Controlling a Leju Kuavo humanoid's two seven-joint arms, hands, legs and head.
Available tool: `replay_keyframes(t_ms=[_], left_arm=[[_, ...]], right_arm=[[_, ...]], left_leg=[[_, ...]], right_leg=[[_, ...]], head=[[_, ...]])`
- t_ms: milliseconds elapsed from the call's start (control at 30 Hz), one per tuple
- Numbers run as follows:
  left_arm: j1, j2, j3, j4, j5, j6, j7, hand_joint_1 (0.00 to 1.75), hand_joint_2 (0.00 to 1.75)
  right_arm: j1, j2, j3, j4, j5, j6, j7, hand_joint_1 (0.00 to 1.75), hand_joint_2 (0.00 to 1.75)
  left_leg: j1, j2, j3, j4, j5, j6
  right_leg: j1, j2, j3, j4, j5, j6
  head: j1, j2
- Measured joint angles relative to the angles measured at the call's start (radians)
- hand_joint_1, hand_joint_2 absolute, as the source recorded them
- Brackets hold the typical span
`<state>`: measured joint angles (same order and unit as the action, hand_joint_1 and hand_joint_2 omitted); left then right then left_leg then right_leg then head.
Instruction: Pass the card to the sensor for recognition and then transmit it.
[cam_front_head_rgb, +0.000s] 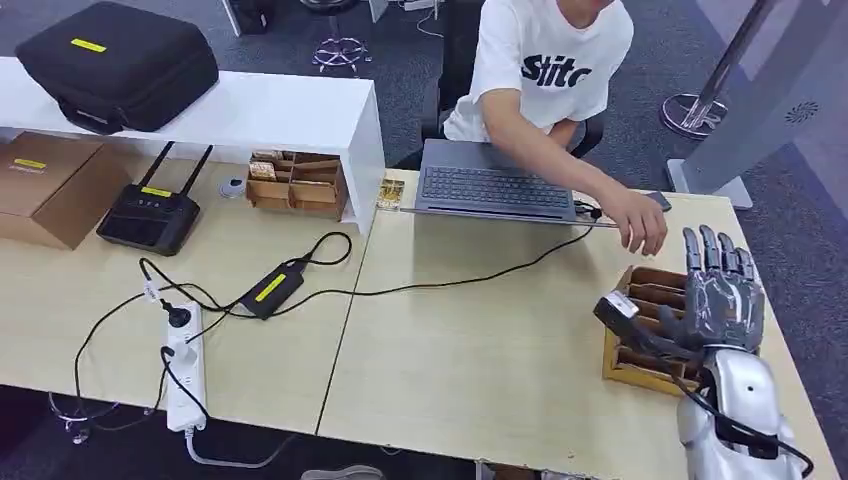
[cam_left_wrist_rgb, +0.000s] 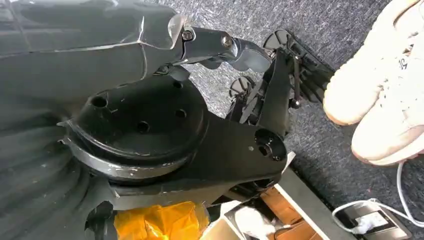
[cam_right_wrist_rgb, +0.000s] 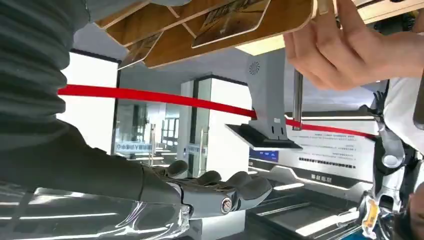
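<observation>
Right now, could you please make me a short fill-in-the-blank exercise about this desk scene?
1. The robot's right hand hovers over the wooden ____ on the desk.
2. The person's hand reaches past the grey ____.
3. The right hand's fingers are spread and hold ____.

Missing words: tray; laptop; nothing

Pale wooden desk (cam_front_head_rgb: 480, 340), two tops joined. White raised shelf (cam_front_head_rgb: 260, 110) far left. Grey carpet floor (cam_front_head_rgb: 800, 230) right and far. Chrome stanchion base (cam_front_head_rgb: 692, 112) far right.
</observation>
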<state>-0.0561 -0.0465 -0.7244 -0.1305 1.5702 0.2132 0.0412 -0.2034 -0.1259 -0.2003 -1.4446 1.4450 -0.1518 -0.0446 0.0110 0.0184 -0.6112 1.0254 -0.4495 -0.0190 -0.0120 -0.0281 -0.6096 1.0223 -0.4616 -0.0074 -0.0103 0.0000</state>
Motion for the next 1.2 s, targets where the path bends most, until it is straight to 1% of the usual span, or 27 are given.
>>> replay_keyframes(t_ms=[633, 967, 1200], left_arm=[[0.0, -0.001, 0.001, 0.0, 0.0, -0.002, 0.0, 0.0, 1.75], [-0.001, 0.002, 0.001, 0.0, -0.003, -0.009, 0.004, 0.0, 1.75], [-0.001, 0.002, 0.001, 0.0, -0.003, -0.009, 0.004, 0.0, 1.75]], right_arm=[[0.0, 0.005, 0.01, 0.004, 0.0, 0.0, 0.001, 0.0, 1.75], [-0.06, 0.025, 0.026, 0.07, 0.006, -0.004, 0.016, 0.0, 1.75], [-0.073, 0.027, 0.03, 0.099, 0.007, -0.005, 0.018, 0.0, 1.75]], left_leg=[[0.0, 0.0, 0.0, 0.0, 0.0, 0.0], [0.0, 0.0, 0.0, 0.0, 0.0, 0.0], [0.0, 0.0, 0.0, 0.0, 0.0, 0.0]], right_leg=[[0.0, 0.0, 0.0, 0.0, 0.0, 0.0], [0.0, 0.0, 0.0, 0.0, 0.0, 0.0], [0.0, 0.0, 0.0, 0.0, 0.0, 0.0]], head=[[0.0, 0.0], [0.0, 0.0], [0.0, 0.0]])
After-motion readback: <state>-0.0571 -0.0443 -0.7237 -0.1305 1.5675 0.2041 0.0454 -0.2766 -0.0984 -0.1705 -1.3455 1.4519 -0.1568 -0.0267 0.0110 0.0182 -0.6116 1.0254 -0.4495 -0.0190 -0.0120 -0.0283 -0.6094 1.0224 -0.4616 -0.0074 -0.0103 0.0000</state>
